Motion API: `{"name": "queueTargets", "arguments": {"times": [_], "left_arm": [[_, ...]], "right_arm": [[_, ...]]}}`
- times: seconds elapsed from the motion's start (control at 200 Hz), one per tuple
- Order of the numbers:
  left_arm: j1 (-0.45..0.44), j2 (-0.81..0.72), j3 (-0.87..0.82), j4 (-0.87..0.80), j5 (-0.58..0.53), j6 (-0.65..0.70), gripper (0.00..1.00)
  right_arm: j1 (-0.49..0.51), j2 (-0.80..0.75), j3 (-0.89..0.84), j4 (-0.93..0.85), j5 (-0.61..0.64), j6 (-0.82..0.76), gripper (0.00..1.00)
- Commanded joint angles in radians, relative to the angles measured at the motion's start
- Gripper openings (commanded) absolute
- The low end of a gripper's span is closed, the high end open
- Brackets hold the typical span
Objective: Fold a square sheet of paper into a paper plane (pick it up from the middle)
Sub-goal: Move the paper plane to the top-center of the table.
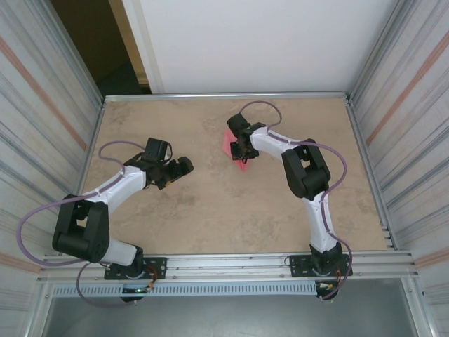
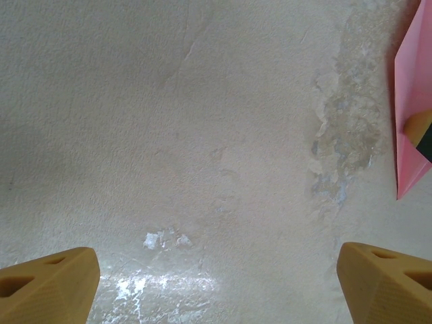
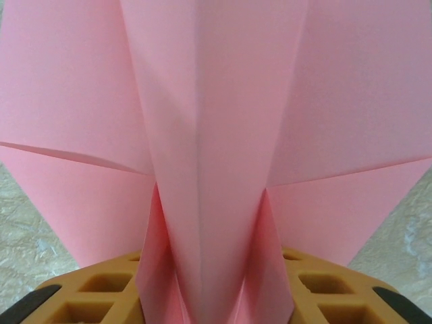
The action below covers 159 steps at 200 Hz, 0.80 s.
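Observation:
The paper plane is pink-red paper folded to a pointed shape with a centre crease and wings spreading to both sides. It lies on the table right of centre. My right gripper is over it. In the right wrist view the plane's folded keel stands between the tan fingers of that gripper, whose jaws are parted and open. My left gripper hovers over bare table to the left, a hand's width from the plane. Its fingers stand wide open with nothing between them. The plane's edge shows at the far right.
The beige table has worn, shiny patches. Metal rails border its edges and ribbed walls stand on both sides. A white panel closes the back.

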Motion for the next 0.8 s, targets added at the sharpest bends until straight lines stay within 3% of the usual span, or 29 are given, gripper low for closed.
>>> {"name": "queueTargets", "arguments": {"times": [0.0,0.792], "left_arm": [[0.002,0.010,-0.003,-0.015,0.001,0.018,0.91],[-0.001,0.004,0.022,-0.027,0.005,0.022,0.92]], "right_arm": [[-0.005,0.070,-0.008,-0.041,0.069,0.007,0.43],[-0.031,0.098,0.023,-0.019,0.032,0.090,0.39]]}}
